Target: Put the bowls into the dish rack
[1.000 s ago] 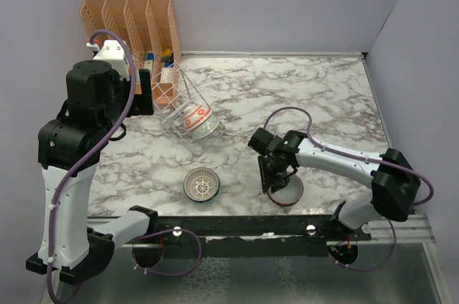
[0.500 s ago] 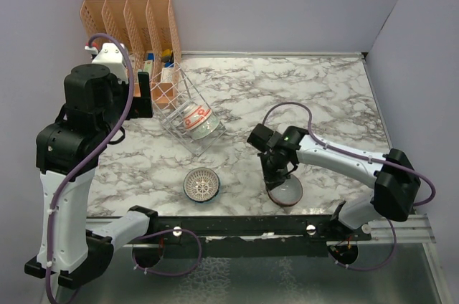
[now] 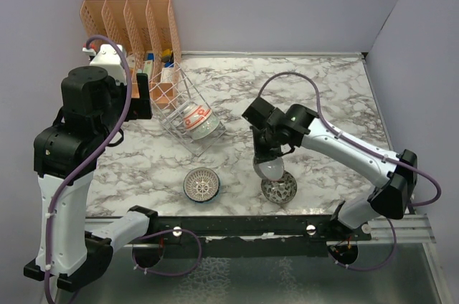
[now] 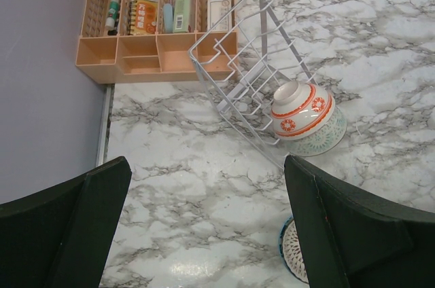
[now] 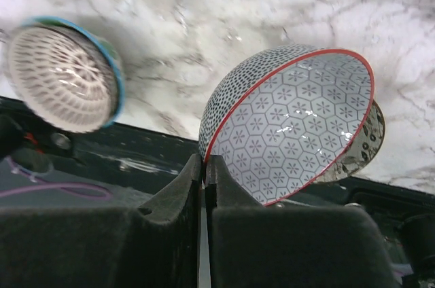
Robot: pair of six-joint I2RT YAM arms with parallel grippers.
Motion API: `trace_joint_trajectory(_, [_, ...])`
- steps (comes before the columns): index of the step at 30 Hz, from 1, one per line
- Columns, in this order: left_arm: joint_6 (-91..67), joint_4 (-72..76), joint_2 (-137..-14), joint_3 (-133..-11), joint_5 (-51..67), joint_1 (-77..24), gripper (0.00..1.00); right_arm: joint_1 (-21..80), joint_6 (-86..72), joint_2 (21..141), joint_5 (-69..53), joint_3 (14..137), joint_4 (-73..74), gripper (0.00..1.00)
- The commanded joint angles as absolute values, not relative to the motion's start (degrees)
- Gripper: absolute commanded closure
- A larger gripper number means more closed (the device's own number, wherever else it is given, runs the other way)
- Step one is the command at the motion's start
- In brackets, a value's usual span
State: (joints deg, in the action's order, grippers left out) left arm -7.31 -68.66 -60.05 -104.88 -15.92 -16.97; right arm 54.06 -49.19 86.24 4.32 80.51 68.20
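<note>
Right arm here. My right gripper (image 5: 204,162) is pinched shut on the rim of the red-rim bowl (image 5: 299,125), one finger inside and one outside. The bowl hangs tipped on its side, clear of the desk, near the front edge and a bit right of centre. Directly under it sits a patterned bowl (image 3: 279,189), upright on the marble. The lattice bowl (image 3: 201,183) is further left along that same front edge, well apart from the one I'm holding.

My left gripper (image 4: 207,220) is up high over the left side, fingers spread wide with nothing in them. It's basically just looking down at the rack (image 4: 231,77).

The rack sits toward the far-left corner, just in front of the orange organizer (image 4: 156,54), and it looks tilted rather than flat. There's an orange-banded bowl (image 4: 299,108) at its near-right end with a pale green bowl (image 4: 325,140) tucked against it. I think both are inside the wire, but I can't say that for sure.

As for the step, I'd call the pickup done and the carry about to start. The next move means swinging up and left across the desk to the rack. I need to find its open side and set the bowl in next to the two already there without knocking them. My grip is only on the edge, so the bowl could swivel if I rush. The rack looks light enough to shift if I bump it, so I'll go slow on the way in.
</note>
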Motion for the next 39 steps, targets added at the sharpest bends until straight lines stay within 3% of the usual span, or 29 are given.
trace_joint_trajectory(1, [-6.8,-68.3,-59.6,-106.5,-17.4,-17.1,0.01,54.4,-49.1,87.0,9.0,89.1,68.9,0.99])
trace_joint_trajectory(8, [-6.5,-68.5,-60.3,-109.3,-17.7,-17.1,0.01,54.3,-48.6,86.1,2.9,93.0,42.3,0.99])
trace_joint_trajectory(16, [-6.0,-68.5,-61.4,-113.4,-18.6,-17.1,0.01,54.3,-54.9,86.0,6.4,78.2,-9.8,0.99])
trace_joint_trajectory(20, [-6.1,-68.8,-61.4,-114.0,-18.5,-17.1,0.01,54.3,-56.6,90.9,8.6,76.3,-27.3,0.99])
trace_joint_trajectory(26, [-6.1,-68.3,-61.2,-113.4,-18.0,-17.1,0.01,54.3,-61.7,100.8,10.4,76.8,-43.9,0.99])
trace_joint_trajectory(39, [-6.5,-68.6,-61.1,-111.8,-17.3,-17.2,0.01,54.1,-69.7,111.8,15.6,75.6,-57.9,0.99])
